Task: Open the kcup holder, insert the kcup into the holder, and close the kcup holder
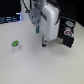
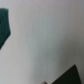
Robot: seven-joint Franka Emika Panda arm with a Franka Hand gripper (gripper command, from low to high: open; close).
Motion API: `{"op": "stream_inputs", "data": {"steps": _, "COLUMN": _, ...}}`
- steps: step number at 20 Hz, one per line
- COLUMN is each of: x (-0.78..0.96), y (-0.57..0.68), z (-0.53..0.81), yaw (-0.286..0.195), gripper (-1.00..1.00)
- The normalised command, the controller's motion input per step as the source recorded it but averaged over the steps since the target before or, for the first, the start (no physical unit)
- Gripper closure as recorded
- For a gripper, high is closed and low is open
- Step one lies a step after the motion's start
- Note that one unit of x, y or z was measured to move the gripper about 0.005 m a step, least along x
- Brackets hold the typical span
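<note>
Kcup on table, gripper apart, finger state unclear

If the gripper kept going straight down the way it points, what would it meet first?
Probably the bare white table: the gripper points down beside the kcup holder, though depth is unclear.

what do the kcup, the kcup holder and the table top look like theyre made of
The kcup: probably plastic, with a smooth white wall and a bright green top that may be foil or film; too small to tell.
The kcup holder: black and boxy, likely hard plastic or painted metal; the blur hides its finish.
The table: a plain, pale, matte surface with no grain showing, perhaps laminate.
</note>
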Motion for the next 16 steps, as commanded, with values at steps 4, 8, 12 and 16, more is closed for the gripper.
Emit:
{"op": "stream_inputs", "data": {"steps": 4, "x": -0.32, "y": -0.52, "z": 0.00, "yaw": -0.233, "gripper": -1.00}}
{"op": "stream_inputs", "data": {"steps": 8, "x": -0.32, "y": -0.55, "z": -0.02, "yaw": -0.229, "gripper": -1.00}}
{"op": "stream_inputs", "data": {"steps": 12, "x": -0.36, "y": -0.55, "z": -0.05, "yaw": -0.222, "gripper": -1.00}}
{"op": "stream_inputs", "data": {"steps": 16, "x": -0.44, "y": -0.55, "z": -0.12, "yaw": -0.222, "gripper": -1.00}}
